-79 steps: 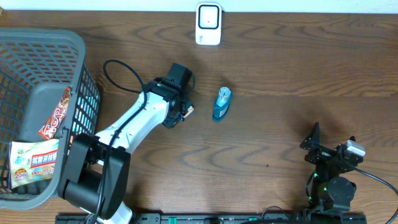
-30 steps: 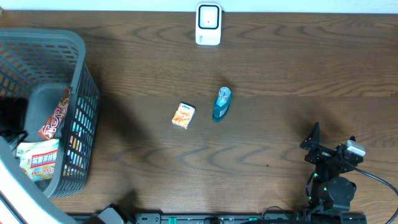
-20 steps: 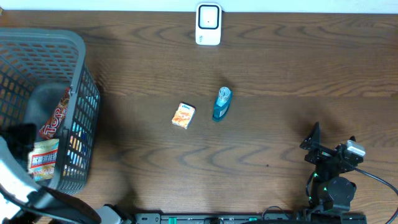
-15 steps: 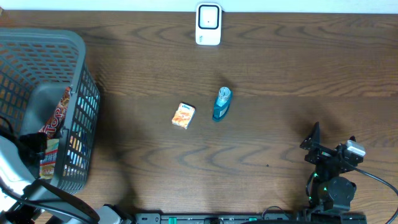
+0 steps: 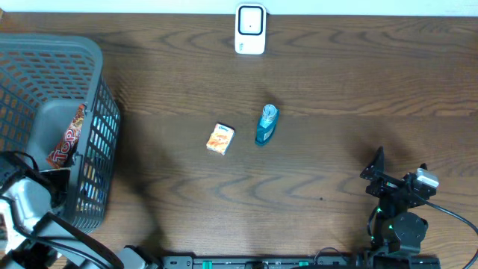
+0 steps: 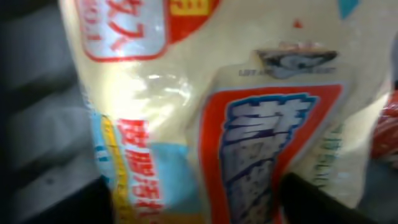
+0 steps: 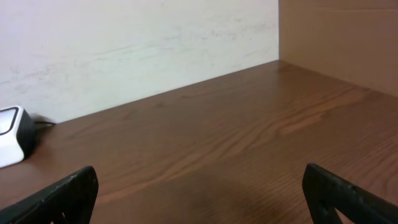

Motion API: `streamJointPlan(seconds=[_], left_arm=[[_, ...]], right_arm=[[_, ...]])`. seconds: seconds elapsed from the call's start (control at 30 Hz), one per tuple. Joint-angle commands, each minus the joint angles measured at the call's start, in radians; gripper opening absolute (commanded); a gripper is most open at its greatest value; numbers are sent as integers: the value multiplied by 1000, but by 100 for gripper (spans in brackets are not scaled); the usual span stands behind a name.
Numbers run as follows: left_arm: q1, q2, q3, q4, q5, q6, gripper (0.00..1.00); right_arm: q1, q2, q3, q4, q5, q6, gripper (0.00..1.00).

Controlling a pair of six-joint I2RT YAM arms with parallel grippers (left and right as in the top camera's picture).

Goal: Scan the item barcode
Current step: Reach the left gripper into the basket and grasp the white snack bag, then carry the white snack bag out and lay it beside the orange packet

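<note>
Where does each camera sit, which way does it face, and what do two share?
Overhead: above the table, looking down on basket, scanner, orange box, blue bottle; left arm, right arm at near edge.
Left wrist: in the basket, close on a snack packet; left end effector flanks it.
Right wrist: low, facing the back wall; right end effector at bottom.
Shared: overhead and right wrist both show the scanner.

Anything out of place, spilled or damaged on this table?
Nothing spilled or damaged. The blue bottle appears to lie on its side on the table, beside the small orange box, which sits slightly askew.
</note>
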Motion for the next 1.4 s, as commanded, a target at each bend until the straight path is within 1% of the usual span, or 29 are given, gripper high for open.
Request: streamJointPlan(seconds=[0.0,0.03,0.07,0.17,0.33,0.4,0.5,0.6,0.77,0.83,0.9,0.97,1.0,1.1,1.17,1.23,1.27,1.3,1.37], left_arm=[[4,21,-60,-10,-20,-2,23],[4,19,-58,-10,-21,-2,13],[4,16,-52,-14,-21,2,8],[4,-6,-10,-56,-21,7,8],[4,-89,121,-187,0,38,7],[4,-125,192,-238,50,76,7],[4,-179,304,-310,171,141,8],[3,-239,394,-342,256,179,7],[2,-362,466,-325,288,178,7],[2,-415,472,-306,372,179,7],[1,-470,472,-266,496,179,7],[-14,-522,472,-186,643,179,8],[-23,-537,472,-153,693,179,7],[-92,-591,472,-3,900,178,7],[-172,-616,472,62,983,179,7],[-261,-626,471,62,987,187,7],[-367,-626,470,37,985,246,8],[-417,-621,470,19,980,279,8],[-539,-605,467,-53,911,351,7]], right_arm=[[-5,-3,-2,-4,2,-11,99],[-5,-3,-3,-4,2,-11,99],[-5,-3,-2,-4,2,-11,99],[-5,-3,-3,-3,2,-11,99],[-5,-3,-3,-4,2,-11,99],[-5,-3,-3,-4,2,-11,99],[-5,-3,-2,-4,2,-11,99],[-5,-3,-2,-4,2,-11,99],[-5,-3,-3,-4,2,-11,99],[-5,-3,-3,-4,2,-11,99],[-5,-3,-2,-4,2,-11,99],[-5,-3,-3,-4,2,-11,99],[-5,-3,-2,-4,2,-11,100],[-5,-3,-3,-4,2,-11,99],[-5,-3,-3,-4,2,-11,99],[-5,-3,-2,-4,2,-11,99],[-5,-3,-3,-4,2,-11,99],[-5,-3,-3,-4,2,-11,99],[-5,-3,-3,-4,2,-11,99]])
